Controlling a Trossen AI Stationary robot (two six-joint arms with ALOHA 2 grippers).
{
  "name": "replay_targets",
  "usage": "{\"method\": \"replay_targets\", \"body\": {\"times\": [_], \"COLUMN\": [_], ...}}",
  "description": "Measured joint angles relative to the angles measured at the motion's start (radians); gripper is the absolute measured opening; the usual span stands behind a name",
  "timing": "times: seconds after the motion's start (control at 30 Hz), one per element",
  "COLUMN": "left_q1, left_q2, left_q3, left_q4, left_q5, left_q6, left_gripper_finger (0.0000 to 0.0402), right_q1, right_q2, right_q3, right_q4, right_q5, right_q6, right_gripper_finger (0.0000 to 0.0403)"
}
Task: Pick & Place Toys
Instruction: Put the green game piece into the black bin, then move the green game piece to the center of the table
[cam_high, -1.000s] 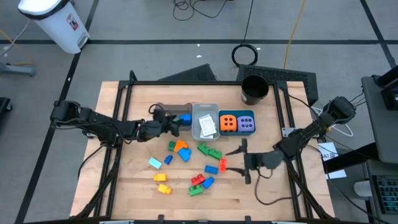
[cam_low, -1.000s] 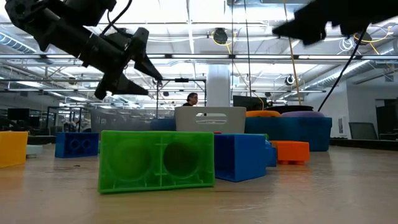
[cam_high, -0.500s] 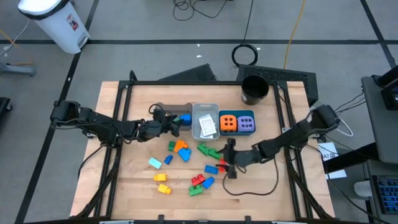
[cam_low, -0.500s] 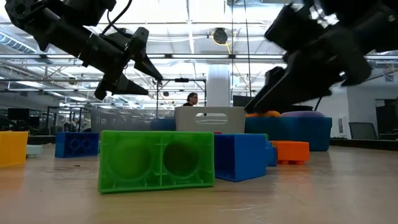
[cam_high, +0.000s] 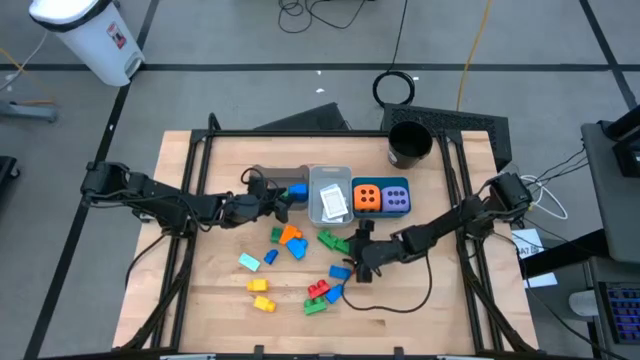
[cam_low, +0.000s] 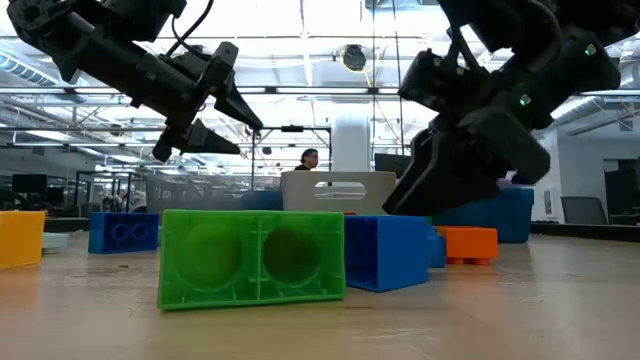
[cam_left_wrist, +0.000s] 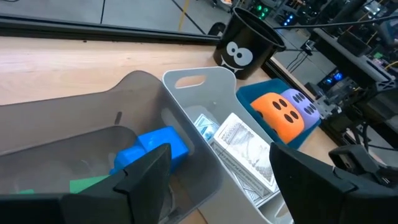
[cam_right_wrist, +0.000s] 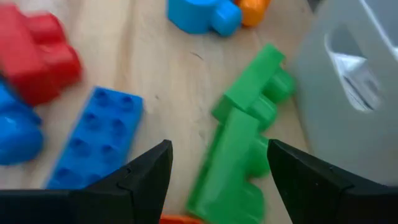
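green brick (cam_right_wrist: 245, 155) just beyond right gripper (cam_right_wrist: 214, 177)

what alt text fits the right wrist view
The open right pincer hovers low over a wooden table, above a green brick and a flat blue brick. A red brick and a grey bin lie at the edges.

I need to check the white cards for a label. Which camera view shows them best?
The left wrist view: the white cards lie close up in the grey bin, print visible. The high view shows them only as a pale patch. The low and right wrist views hide them.
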Motion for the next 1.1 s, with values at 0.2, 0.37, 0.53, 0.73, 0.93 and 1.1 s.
{"method": "replay_targets", "body": {"times": [0.2,0.37,0.53,0.73,0.93,1.1], "left_q1": [0.000,0.000,0.000,0.000,0.000,0.000], "left_q2": [0.000,0.000,0.000,0.000,0.000,0.000], "left_q3": [0.000,0.000,0.000,0.000,0.000,0.000], "left_q4": [0.000,0.000,0.000,0.000,-0.001,-0.001], "left_q5": [-0.001,-0.001,-0.001,-0.001,-0.001,-0.001], "left_q6": [-0.002,-0.002,-0.002,-0.002,-0.003,-0.002], "left_gripper_finger": [0.0280,0.0280,0.0280,0.0280,0.0280,0.0280], "right_q1": [0.000,-0.007,-0.006,-0.007,-0.009,-0.009], "right_q2": [0.000,-0.001,0.000,0.000,0.000,0.000], "right_q3": [0.000,0.000,-0.001,-0.001,-0.001,-0.001], "right_q4": [-0.073,-0.096,-0.103,-0.097,-0.100,-0.098], "right_q5": [0.046,-0.031,-0.089,-0.087,-0.088,-0.089], "right_q6": [0.019,0.051,0.049,0.049,0.047,0.037], "right_gripper_finger": [0.0254,0.0254,0.0239,0.0188,0.0180,0.0158]}}
